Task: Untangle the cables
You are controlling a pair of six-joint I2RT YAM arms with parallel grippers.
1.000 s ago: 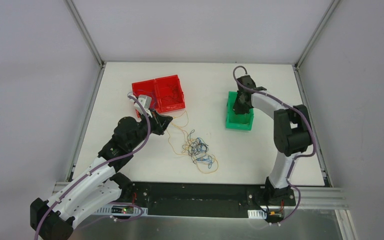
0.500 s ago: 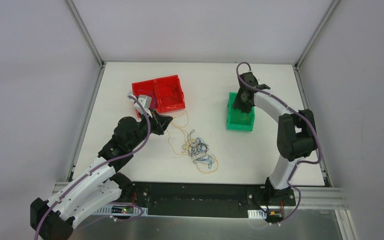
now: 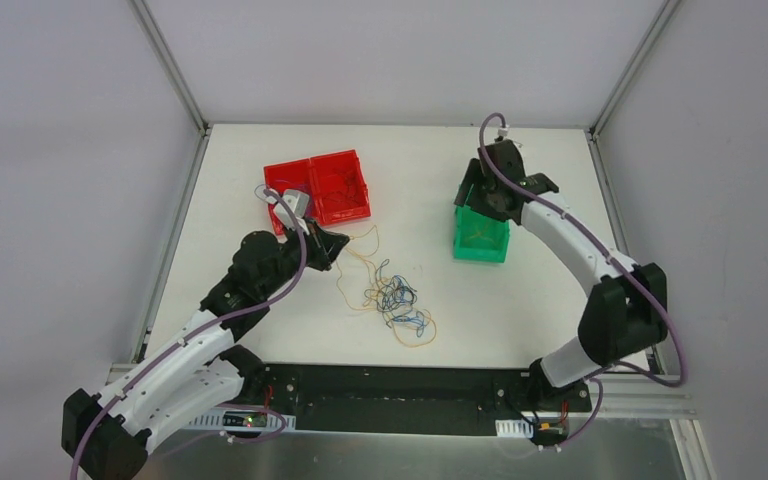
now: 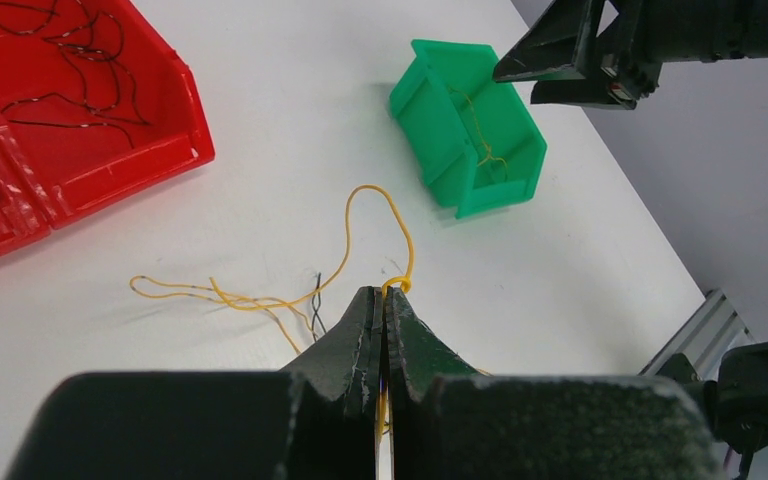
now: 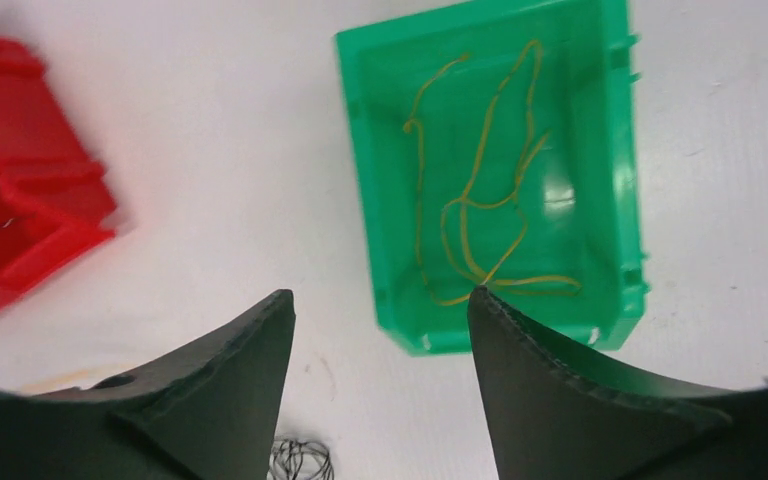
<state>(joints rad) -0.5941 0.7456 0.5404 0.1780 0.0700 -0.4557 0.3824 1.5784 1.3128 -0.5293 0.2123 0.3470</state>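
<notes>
A tangle of thin yellow, blue and black cables [image 3: 396, 300] lies mid-table. My left gripper [image 3: 339, 243] sits left of it, shut on a yellow cable [image 4: 396, 232] that loops out past its tips [image 4: 384, 292] toward the pile. Above the far end of the green bin [image 3: 480, 247] my right gripper [image 3: 480, 193] hangs open and empty. In the right wrist view its fingers [image 5: 380, 296] stand wide apart over the table, and a loose orange-yellow cable [image 5: 480, 190] lies inside the green bin [image 5: 615, 200].
Two red bins [image 3: 320, 190] stand at the back left, the right one [image 4: 150, 140] holding black cables [image 4: 60, 60]. Loose yellow and black strands [image 4: 250, 298] trail ahead of my left gripper. A small black coil [image 5: 298, 460] shows near the right fingers.
The right gripper has opened, risen out of the green bin and drawn back, leaving the orange-yellow cable inside. The left gripper has stayed shut in place.
</notes>
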